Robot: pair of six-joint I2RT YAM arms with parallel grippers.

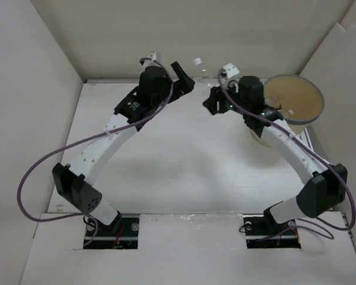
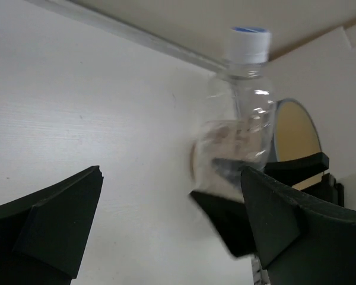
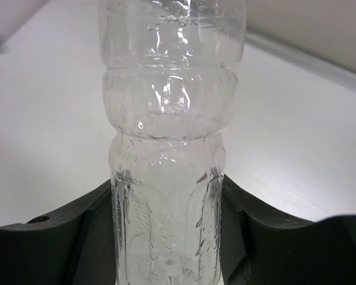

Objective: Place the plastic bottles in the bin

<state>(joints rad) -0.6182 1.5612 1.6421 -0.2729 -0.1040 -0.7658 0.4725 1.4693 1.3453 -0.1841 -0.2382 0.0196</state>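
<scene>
A clear plastic bottle [image 3: 172, 89] stands upright between my right gripper's [image 3: 169, 202] jaws, which press on both its sides. In the top view this white-capped bottle [image 1: 199, 70] shows at the back middle, just beyond my right gripper [image 1: 213, 100]. In the left wrist view the same bottle [image 2: 240, 113] stands a little ahead and to the right, with the blurred right gripper at its base. My left gripper [image 2: 172, 225] is open and empty; it also shows in the top view [image 1: 183, 80], left of the bottle. The tan bin [image 1: 315, 98] is at the back right and also shows in the left wrist view [image 2: 293, 133]. Other bottles are not clearly seen.
White walls close in the table on the left, back and right. The back wall's edge runs just behind the bottle. The right arm's forearm [image 1: 285, 139] passes in front of the bin. Purple cables loop off both arms.
</scene>
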